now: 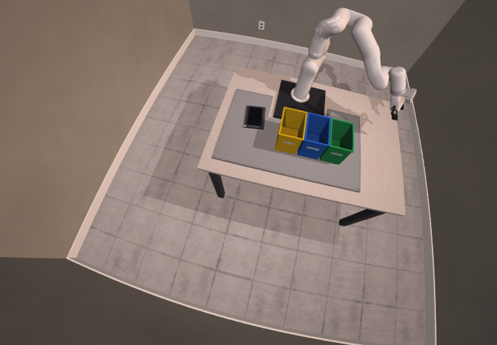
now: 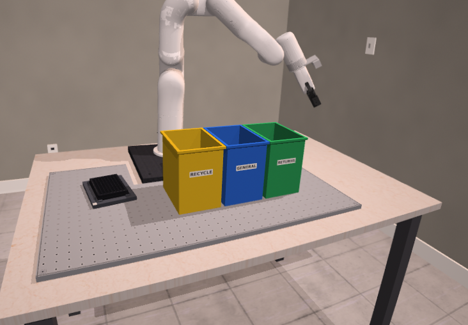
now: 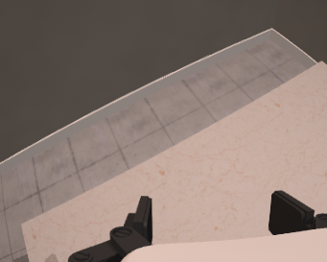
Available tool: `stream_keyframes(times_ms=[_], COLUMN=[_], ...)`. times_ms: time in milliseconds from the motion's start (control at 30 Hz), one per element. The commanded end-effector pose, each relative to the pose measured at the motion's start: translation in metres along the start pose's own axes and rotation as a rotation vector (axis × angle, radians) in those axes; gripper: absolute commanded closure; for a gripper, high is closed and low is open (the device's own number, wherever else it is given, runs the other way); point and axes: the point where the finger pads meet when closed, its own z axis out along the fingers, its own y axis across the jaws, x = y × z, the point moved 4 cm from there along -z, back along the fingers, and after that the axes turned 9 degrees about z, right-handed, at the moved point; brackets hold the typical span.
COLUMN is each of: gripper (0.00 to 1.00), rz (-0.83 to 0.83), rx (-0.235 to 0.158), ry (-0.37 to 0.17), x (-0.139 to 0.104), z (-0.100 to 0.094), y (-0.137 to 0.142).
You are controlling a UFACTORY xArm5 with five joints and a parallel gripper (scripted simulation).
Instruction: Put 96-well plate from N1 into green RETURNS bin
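The black 96-well plate sits in its dark plate nest at the left of the grey perforated board; it also shows in the exterior view. The green RETURNS bin stands upright at the right end of the bin row, also in the top view. My gripper is open and empty, high in the air beyond the green bin, near the table's far right edge. In the wrist view its two black fingers stand wide apart over bare table top.
The yellow RECYCLE bin and blue GENERAL bin stand upright, touching side by side left of the green one. The arm's black base plate lies behind them. Walls close in at the right.
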Motion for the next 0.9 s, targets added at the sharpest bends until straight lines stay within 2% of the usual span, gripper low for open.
stream_keyframes(times_ms=[0,67,100,133,333,367,400,433,467,500,700,800,867], gripper=[0.0,0.0,0.0,0.0,0.0,0.0,0.0,0.0,0.0,0.0,0.0,0.0,0.0], rz=[0.007,0.054,0.064,0.064,0.064,0.088,0.112,0.122,0.122,0.123,0.122,0.183,0.183], rx=[-0.014,-0.046,-0.074,-0.057,-0.066,-0.081,-0.118,-0.127,-0.127,-0.109,-0.123,-0.159,-0.159], ry=[0.003,-0.016,-0.017,-0.019,-0.015,-0.025,-0.033,-0.036,-0.036,-0.038,-0.033,-0.058,-0.058], x=[0.005,0.012,0.006,0.014,0.015,0.018,0.013,0.014,0.015,0.022,0.022,0.027,0.027], z=[-0.003,-0.004,-0.003,-0.006,-0.007,-0.009,-0.007,-0.008,-0.009,-0.012,-0.016,-0.02,-0.02], y=[0.012,0.033,0.022,0.042,0.052,0.062,0.054,0.059,0.064,0.084,0.1,0.126,0.126])
